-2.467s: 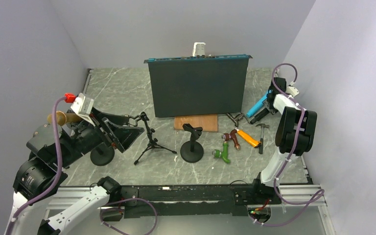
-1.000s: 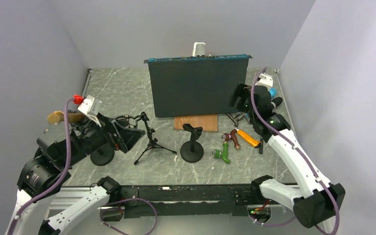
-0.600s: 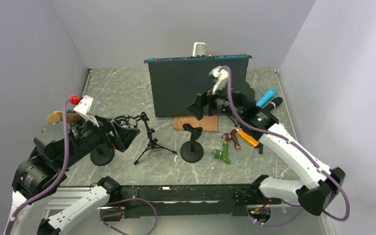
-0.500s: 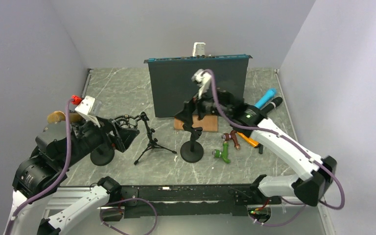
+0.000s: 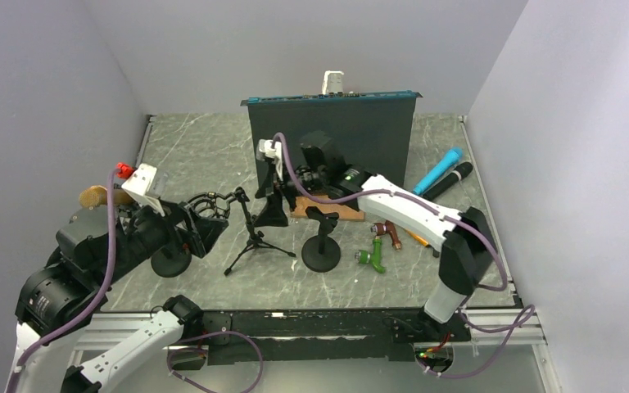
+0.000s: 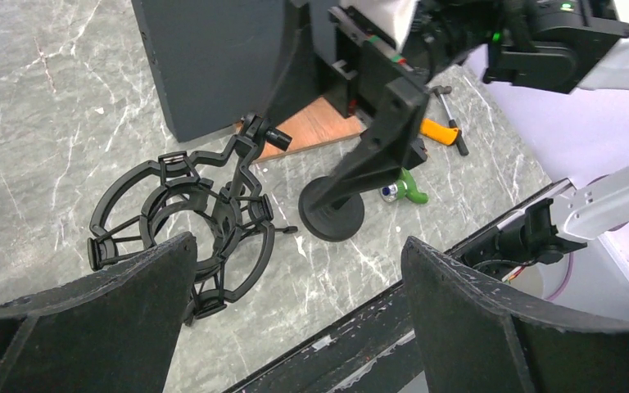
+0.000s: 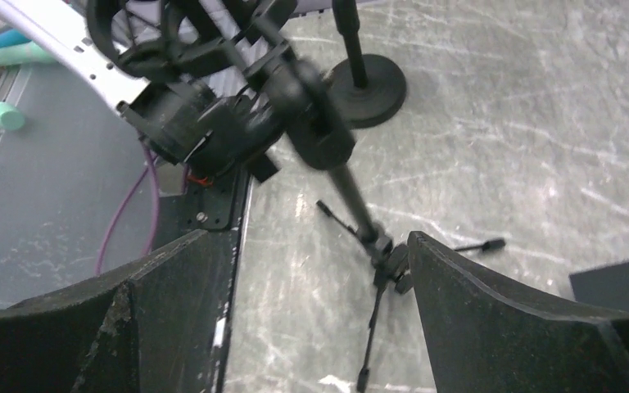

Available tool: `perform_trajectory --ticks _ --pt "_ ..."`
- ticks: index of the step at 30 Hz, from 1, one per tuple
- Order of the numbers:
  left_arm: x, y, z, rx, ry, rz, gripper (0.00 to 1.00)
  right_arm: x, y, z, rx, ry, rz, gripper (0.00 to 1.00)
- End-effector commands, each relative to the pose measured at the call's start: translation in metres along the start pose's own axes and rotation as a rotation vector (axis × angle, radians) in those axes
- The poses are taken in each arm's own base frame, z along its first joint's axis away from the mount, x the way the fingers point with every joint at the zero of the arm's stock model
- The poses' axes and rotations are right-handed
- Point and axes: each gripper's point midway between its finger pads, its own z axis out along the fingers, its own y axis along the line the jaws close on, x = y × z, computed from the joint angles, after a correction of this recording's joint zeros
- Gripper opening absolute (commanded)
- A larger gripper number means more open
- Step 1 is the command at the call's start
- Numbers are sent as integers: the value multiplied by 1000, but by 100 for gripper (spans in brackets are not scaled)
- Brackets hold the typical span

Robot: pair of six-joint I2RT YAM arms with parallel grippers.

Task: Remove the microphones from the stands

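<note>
Both pincers spread wide and empty, microphone off to the right

Only the overhead view shows the black microphone (image 5: 452, 179), lying right of centre beside a blue cylinder (image 5: 437, 170), well apart from both grippers. The left gripper (image 6: 299, 241) gapes with the shock mount (image 6: 213, 214) framed between its fingers. The right gripper (image 7: 307, 237) gapes above the tripod stand (image 7: 359, 214), which is blurred there.

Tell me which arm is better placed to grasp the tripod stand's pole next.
Right, most likely. The right gripper is open beside the tripod stand, whose pole lies between its fingers in the wrist view. The left gripper is open too but faces the shock mount on top.
</note>
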Motion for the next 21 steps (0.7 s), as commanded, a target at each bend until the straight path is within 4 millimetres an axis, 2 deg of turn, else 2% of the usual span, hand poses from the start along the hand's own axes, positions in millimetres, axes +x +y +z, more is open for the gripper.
perform_trajectory --ticks 1,8,14,21 --pt "-10 -1 -10 0 -53 -8 97 -38 2 21 -92 -84 -168 89" --pt "-7 -1 -14 3 -60 -25 97 -37 -8 46 -39 -157 -189 78" --pt "-5 -1 -14 8 -60 -32 97 -35 -10 60 16 -209 -198 58" --pt "-4 0 -16 5 -63 -33 97 -33 -16 59 146 -245 -165 36"
